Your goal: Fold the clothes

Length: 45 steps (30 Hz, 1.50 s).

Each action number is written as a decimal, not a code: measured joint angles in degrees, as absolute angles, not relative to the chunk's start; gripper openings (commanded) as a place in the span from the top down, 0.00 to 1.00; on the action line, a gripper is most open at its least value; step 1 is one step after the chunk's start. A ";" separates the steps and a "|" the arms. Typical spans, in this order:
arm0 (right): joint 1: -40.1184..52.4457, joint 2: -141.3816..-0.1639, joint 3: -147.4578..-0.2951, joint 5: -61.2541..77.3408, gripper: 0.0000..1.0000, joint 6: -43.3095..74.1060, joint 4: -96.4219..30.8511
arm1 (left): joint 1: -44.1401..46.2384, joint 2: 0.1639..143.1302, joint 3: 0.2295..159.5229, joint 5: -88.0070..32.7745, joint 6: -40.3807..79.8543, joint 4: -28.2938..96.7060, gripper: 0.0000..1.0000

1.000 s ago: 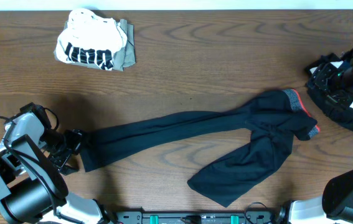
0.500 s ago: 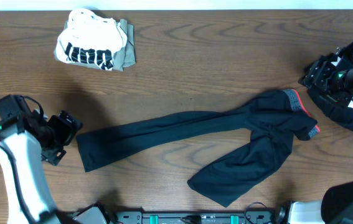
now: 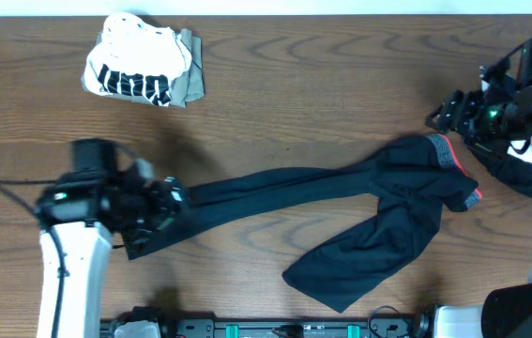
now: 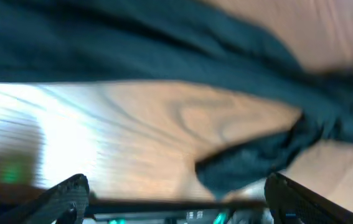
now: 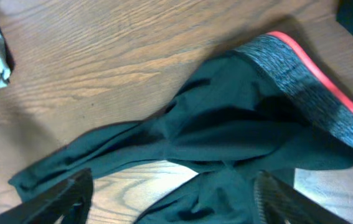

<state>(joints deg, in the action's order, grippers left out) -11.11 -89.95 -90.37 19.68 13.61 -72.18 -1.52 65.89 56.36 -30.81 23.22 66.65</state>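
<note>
On the brown wooden table (image 3: 322, 84), you are looking at a job barely begun: the black trousers (image 3: 341, 192) are lying unfolded across the middle, legs splayed. A white printed top (image 3: 139, 70) is sitting bundled at the far edge, seemingly done. The left gripper (image 4: 176, 193) is hovering released over a leg hem and the right gripper (image 5: 173, 196) near the waistband (image 5: 313, 87), both grasping nothing. No containers are showing.

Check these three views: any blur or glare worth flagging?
Overhead: sharp, evenly lit, only the left gripper slightly blurred over the trousers. Left wrist: heavily blurred, with white glare on the table at left. Right wrist: crisp, waistband in focus.
</note>
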 measured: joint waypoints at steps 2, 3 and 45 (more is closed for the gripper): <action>-10.87 -89.95 -90.37 19.33 0.10 13.78 -71.99 | 4.69 65.89 56.36 -31.35 24.84 66.65 0.08; -10.85 -89.95 -90.37 18.96 0.09 13.98 -71.90 | 7.40 65.89 56.36 -31.11 25.82 66.63 0.08; -10.90 -89.95 -90.37 16.88 0.08 14.61 -72.69 | 49.95 92.20 45.93 -32.88 47.11 35.29 0.15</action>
<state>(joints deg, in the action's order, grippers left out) -10.90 -89.95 -90.37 16.88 14.61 -72.69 49.95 92.20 45.93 -32.88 47.11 35.29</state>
